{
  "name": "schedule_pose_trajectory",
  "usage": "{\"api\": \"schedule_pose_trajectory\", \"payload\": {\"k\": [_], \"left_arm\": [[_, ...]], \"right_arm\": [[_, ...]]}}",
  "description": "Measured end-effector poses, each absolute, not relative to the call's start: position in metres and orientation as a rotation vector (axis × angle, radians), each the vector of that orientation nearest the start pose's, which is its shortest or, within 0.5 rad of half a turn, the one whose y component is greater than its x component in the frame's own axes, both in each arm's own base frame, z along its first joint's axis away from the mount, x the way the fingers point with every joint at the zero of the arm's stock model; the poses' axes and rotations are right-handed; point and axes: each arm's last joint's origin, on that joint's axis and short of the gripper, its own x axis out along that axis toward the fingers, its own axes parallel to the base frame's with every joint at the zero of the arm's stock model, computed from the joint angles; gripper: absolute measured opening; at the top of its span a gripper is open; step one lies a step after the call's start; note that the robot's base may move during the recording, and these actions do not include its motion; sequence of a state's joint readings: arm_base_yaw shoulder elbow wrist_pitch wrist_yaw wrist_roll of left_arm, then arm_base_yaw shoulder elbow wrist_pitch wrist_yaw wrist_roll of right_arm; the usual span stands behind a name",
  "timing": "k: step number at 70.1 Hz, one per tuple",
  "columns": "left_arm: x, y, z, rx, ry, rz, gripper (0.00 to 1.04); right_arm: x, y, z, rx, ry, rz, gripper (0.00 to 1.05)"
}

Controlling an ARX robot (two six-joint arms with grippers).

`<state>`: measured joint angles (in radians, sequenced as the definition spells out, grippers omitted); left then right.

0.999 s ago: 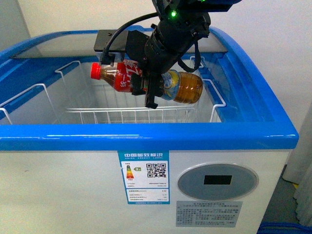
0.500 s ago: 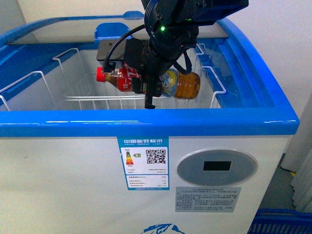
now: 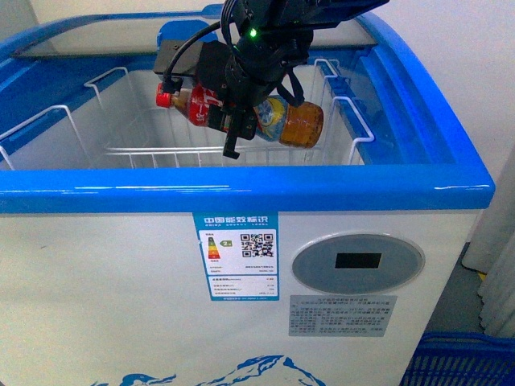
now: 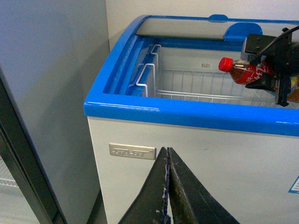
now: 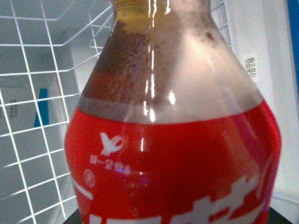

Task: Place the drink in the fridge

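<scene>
White wire baskets (image 3: 121, 153) line the open fridge (image 3: 241, 189), above which the drink (image 3: 241, 112) is held sideways, red cap at 9 o'clock, amber base at 3 o'clock. Its red label is clamped and partly hidden by the right hand (image 3: 233, 129). The left hand (image 4: 167, 186) is pressed together outside the fridge, its lower part cut off.
</scene>
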<state>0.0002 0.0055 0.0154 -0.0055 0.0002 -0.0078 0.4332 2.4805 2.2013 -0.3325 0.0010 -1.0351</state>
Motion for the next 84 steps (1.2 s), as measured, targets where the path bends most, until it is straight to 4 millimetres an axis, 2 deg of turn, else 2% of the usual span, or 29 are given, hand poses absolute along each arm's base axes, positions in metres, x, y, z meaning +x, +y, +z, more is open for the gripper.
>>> {"api": "schedule_pose_trajectory", "payload": {"k": [17, 34, 54, 66, 69, 79, 84], "left_arm": [[0.097, 0.000, 0.168, -0.008, -0.004, 0.000, 0.03], [0.097, 0.000, 0.168, -0.008, -0.004, 0.000, 0.03], [0.097, 0.000, 0.168, -0.008, -0.004, 0.000, 0.03], [0.097, 0.000, 0.168, -0.008, -0.004, 0.000, 0.03], [0.097, 0.000, 0.168, -0.008, -0.004, 0.000, 0.03], [0.097, 0.000, 0.168, -0.008, -0.004, 0.000, 0.03], [0.097, 0.000, 0.168, -0.008, -0.004, 0.000, 0.03]], "right_arm": [[0.491, 0.245, 0.184, -1.110, 0.316, 0.713, 0.37], [0.476, 0.236, 0.141, -1.120, 0.451, 0.771, 0.37], [0.478, 0.229, 0.140, -1.095, 0.475, 0.766, 0.38], [0.476, 0.229, 0.140, -1.072, 0.497, 0.785, 0.69], [0.476, 0.229, 0.141, -1.067, 0.497, 0.783, 0.75], [0.475, 0.227, 0.162, -1.021, 0.469, 0.758, 0.98], [0.473, 0.225, 0.180, -0.975, 0.442, 0.745, 0.98]]}}
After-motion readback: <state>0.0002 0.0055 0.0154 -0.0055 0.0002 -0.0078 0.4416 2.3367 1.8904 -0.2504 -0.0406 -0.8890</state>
